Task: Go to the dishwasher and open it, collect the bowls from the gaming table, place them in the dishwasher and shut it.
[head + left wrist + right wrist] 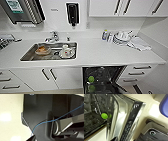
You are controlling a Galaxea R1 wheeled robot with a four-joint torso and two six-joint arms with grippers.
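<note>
So the dishwasher (102, 80) is sitting wide open under the white bench (100, 53), right of the sink (50, 51), dark racks showing and a small green thing (91, 79) inside. The sink's holding a clear bowl with something orange in it and a white cup (66, 52). More dishes (121, 38) are piling up at the bench's right end beside a cloth (138, 43). In the right wrist view the open door's edge (131, 122) is looming close. Can't tell what state either claw is in.
</note>
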